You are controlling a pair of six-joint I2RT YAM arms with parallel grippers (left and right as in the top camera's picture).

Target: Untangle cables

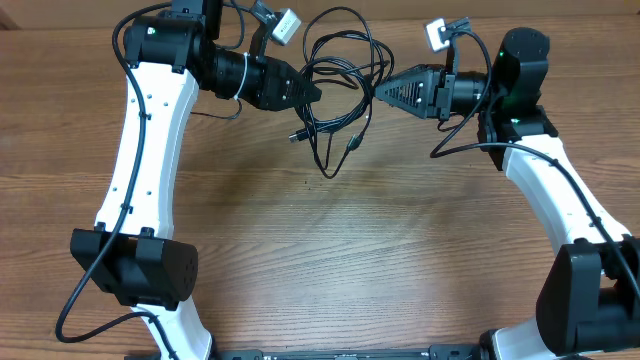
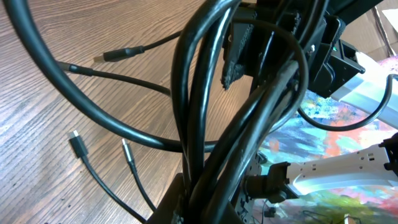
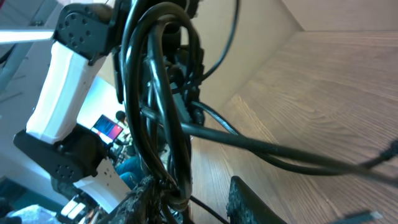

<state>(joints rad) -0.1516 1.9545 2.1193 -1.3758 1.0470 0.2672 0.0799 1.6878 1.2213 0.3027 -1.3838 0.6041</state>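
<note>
The cables [image 1: 340, 65] are thin black cords in a tangle of loops above the far middle of the table, between the two grippers. Their plug ends [image 1: 325, 150] hang in the air above the wood. My left gripper [image 1: 310, 93] comes in from the left and is shut on the bundle; in its wrist view the cords [image 2: 205, 93] run up out of the gripper [image 2: 208, 186]. Small plugs [image 2: 78, 144] hang above the table beyond. My right gripper [image 1: 378, 93] stands open. The looped cords [image 3: 155, 93] lie against its left finger [image 3: 140, 202], and its right finger [image 3: 249, 202] stands apart from them.
The wooden table [image 1: 330, 260] stretches toward the near edge. The white left arm [image 1: 150, 150] and right arm [image 1: 560, 190] flank the sides, with their black bases [image 1: 135, 265] at the near corners. Thicker black arm wires [image 1: 90, 290] loop beside the left base.
</note>
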